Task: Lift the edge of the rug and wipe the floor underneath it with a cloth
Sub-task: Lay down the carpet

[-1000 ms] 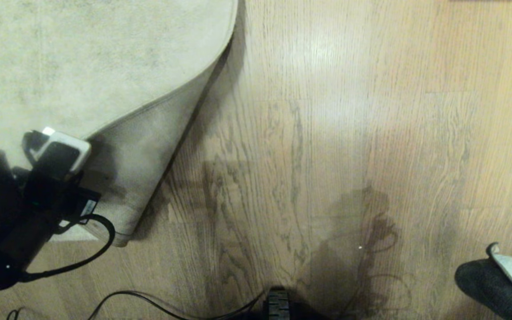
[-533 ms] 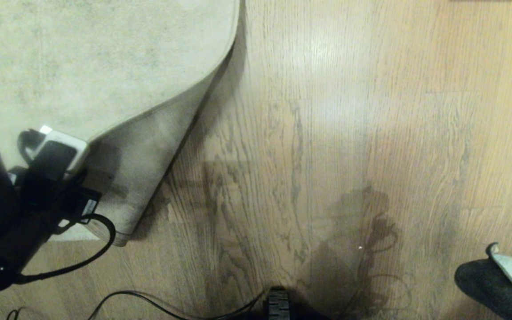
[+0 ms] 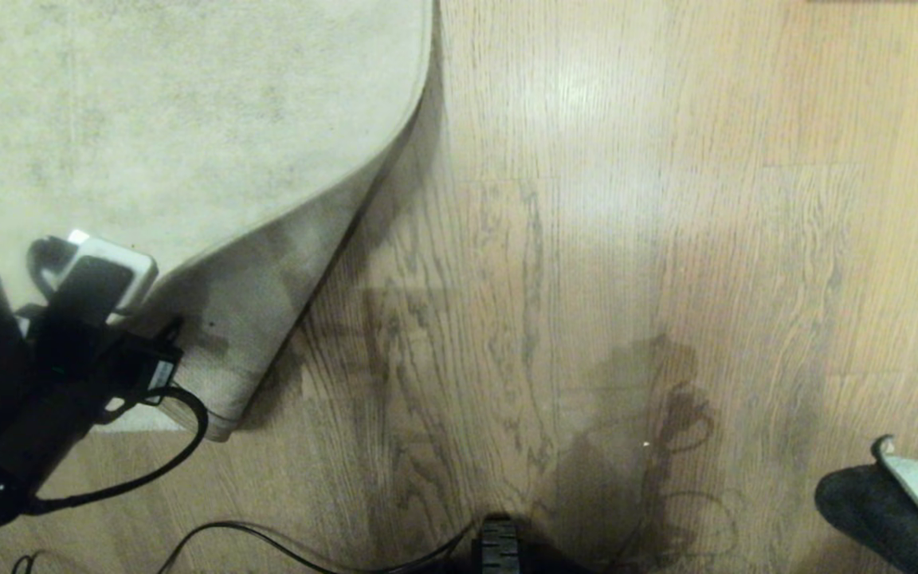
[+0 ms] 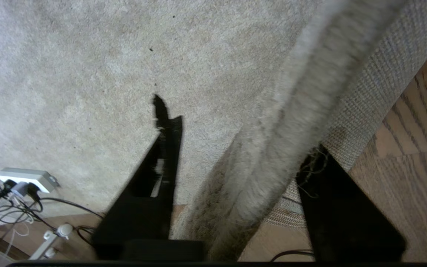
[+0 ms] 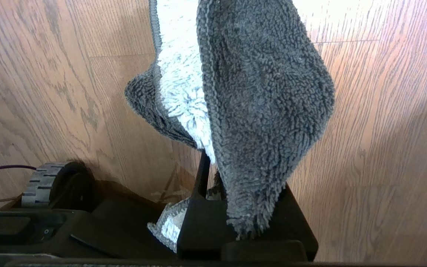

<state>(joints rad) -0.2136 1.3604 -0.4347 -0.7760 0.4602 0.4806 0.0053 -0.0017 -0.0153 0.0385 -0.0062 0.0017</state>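
Left gripper point(image 4: 235, 148) is sitting at the rug point(image 3: 172, 119) corner, fingers point(image 4: 154, 174) spread apart with a clear gap on each side of the rug edge. Edge is running between the two fingers, not pinched: one finger is lying over the pile side, the other is sitting against the woven backing with a few loose threads snagging at its tip. Can't tell whether that backing-side finger is actually touching the weave or just beside it.

Rug corner is curling up and folding back, backing showing as a darker wedge on the side facing the bare floor point(image 3: 626, 239). Fold is standing off the planks just beyond the fingertips and casting a shadow on the wood next to it. Rest of the rug is lying flat past the fingers.

Right gripper point(image 5: 208, 174) is hanging fairly high near the robot base, well apart from the rug, fingers clamped narrow on the cloth point(image 5: 258, 92). Cloth is draping over and past the fingertips, dark grey loops outward, pale grey-blue side folding inward. Its far end seems to be hanging above the planks, though I can't tell for sure. In the head view only its dark end with the pale strip is poking in at the near right corner.

Beyond the left fingers, by the rug's near edge, a white power strip point(image 4: 26, 178) with plugs and tangled cables is lying on the rug. A base wheel point(image 5: 45, 183) is sitting beside the right fingers.
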